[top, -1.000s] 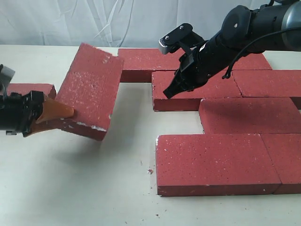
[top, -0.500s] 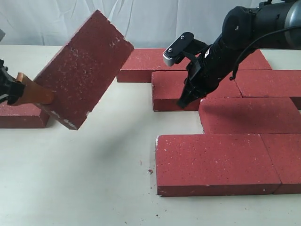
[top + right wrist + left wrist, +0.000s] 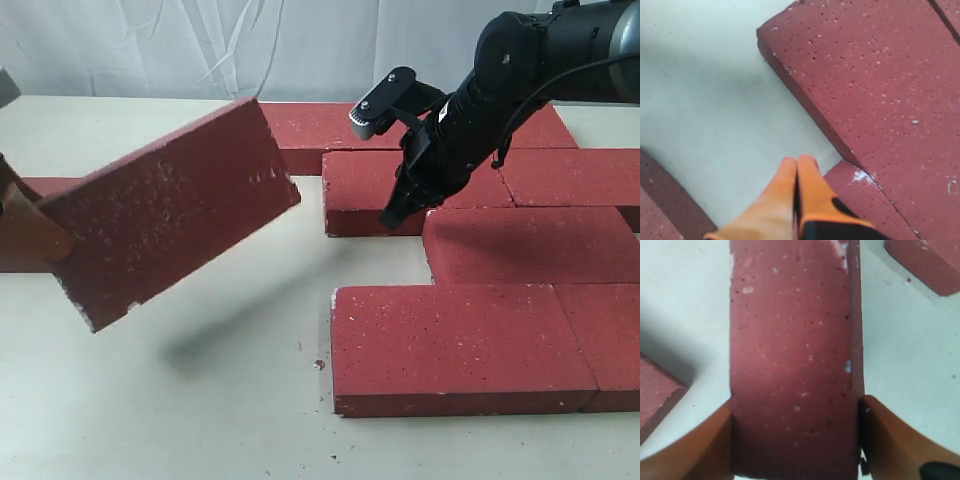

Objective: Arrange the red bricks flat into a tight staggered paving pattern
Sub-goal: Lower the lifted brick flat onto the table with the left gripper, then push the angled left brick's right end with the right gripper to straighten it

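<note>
- One red brick [image 3: 170, 210] hangs tilted above the table [image 3: 200, 400], pinched across its width by the left gripper [image 3: 796, 412].
- The right gripper [image 3: 797, 172], fingers pressed together, hovers at the paved bricks' [image 3: 520, 245] left edge.
- A spare brick [image 3: 45, 186] lies far left, partly hidden by the held one.

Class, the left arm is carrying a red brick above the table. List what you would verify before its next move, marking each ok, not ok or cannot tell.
1. Left gripper clamps the dark-red rectangular paver brick on both sides: ok.
2. Held brick level for laying flat: not ok, tilted in the air.
3. Right gripper apart from the held brick: ok, shut.
4. White table free of grit: not ok, crumb by the front laid brick.
</note>
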Robot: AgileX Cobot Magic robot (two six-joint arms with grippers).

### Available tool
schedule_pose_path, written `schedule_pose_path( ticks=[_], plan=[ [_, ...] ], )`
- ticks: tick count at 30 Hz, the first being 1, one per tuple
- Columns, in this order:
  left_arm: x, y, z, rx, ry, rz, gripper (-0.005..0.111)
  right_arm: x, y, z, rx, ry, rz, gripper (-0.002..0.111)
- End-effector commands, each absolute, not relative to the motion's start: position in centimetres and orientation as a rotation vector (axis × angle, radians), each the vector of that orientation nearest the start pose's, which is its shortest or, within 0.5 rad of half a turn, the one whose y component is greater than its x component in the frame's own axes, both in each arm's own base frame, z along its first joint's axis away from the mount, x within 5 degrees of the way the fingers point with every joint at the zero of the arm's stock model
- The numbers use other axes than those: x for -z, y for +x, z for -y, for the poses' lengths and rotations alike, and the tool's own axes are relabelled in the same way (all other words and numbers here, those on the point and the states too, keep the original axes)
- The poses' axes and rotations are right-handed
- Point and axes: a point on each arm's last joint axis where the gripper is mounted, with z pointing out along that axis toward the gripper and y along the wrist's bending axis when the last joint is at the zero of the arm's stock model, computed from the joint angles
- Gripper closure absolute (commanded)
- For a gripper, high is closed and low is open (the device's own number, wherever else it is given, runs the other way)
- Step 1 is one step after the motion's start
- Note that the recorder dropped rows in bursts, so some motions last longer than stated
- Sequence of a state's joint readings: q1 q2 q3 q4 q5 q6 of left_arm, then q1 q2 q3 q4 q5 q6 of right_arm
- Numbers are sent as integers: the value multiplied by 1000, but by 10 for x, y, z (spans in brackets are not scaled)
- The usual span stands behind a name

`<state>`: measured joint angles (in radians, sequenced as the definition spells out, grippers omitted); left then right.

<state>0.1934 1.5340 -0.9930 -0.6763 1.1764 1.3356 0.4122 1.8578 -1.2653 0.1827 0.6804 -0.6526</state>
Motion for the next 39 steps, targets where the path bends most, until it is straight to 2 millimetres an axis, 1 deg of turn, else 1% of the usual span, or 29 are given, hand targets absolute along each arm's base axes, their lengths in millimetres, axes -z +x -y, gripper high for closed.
schedule_pose_path(
  ticks=[1, 3, 5, 6, 10, 11, 13, 16, 18, 21, 23, 25, 27, 28, 30, 31, 32, 34, 35, 39],
  plan=[
    [-220, 281, 0, 706, 1253, -2399, 107, -201, 346, -161, -128, -1223, -2423, 109],
    [-213, 285, -1, 701, 1236, -2417, 105, -201, 348, -162, -127, -1214, -2413, 109],
    [-208, 289, -3, 672, 1215, -2427, 95, -202, 348, -162, -129, -1204, -2407, 109],
    [-208, 290, -3, 663, 1211, -2428, 87, -202, 348, -162, -128, -1204, -2405, 109],
    [-206, 290, -6, 620, 1236, -2448, 47, -202, 349, -162, -130, -1201, -2404, 109],
    [-205, 291, -7, 602, 1206, -2469, 40, -202, 349, -163, -132, -1195, -2401, 109],
    [-204, 294, -11, 548, 1116, -2518, 37, -202, 349, -163, -142, -1181, -2399, 109],
    [-203, 299, -16, 478, 944, -2611, 38, -203, 350, -164, -147, -1171, -2396, 109],
    [-205, 300, -18, 455, 879, -2654, 38, -203, 350, -164, -147, -1171, -2396, 109],
    [-214, 300, -22, 404, 774, -2696, 38, -204, 350, -165, -164, -1146, -2391, 109],
    [-225, 301, -24, 343, 712, -2695, 38, -205, 352, -166, -176, -1117, -2379, 109],
    [-239, 299, -28, 263, 609, -2699, 41, -206, 353, -168, -207, -1068, -2371, 109],
    [-250, 295, -32, 198, 455, -2716, 48, -206, 356, -171, -241, -1012, -2354, 109],
    [-255, 292, -35, 157, 339, -2734, 54, -205, 359, -173, -260, -967, -2347, 109],
    [-262, 283, -38, 115, 207, -2786, 64, -202, 364, -176, -298, -869, -2331, 109],
    [-264, 276, -40, 105, 136, -2838, 74, -199, 366, -180, -304, -850, -2315, 109],
    [-263, 270, -41, 92, 123, -2897, 81, -194, 369, -183, -297, -857, -2298, 109],
    [-264, 259, -40, 108, 131, -2998, 100, -184, 369, -192, -289, -920, -2270, 109],
    [-263, 255, -39, 125, 145, -3035, 106, -179, 368, -198, -290, -952, -2255, 109],
    [-246, 238, -30, 179, 173, -3131, 107, -169, 366, -221, -319, -1065, -2222, 109]
  ],
)
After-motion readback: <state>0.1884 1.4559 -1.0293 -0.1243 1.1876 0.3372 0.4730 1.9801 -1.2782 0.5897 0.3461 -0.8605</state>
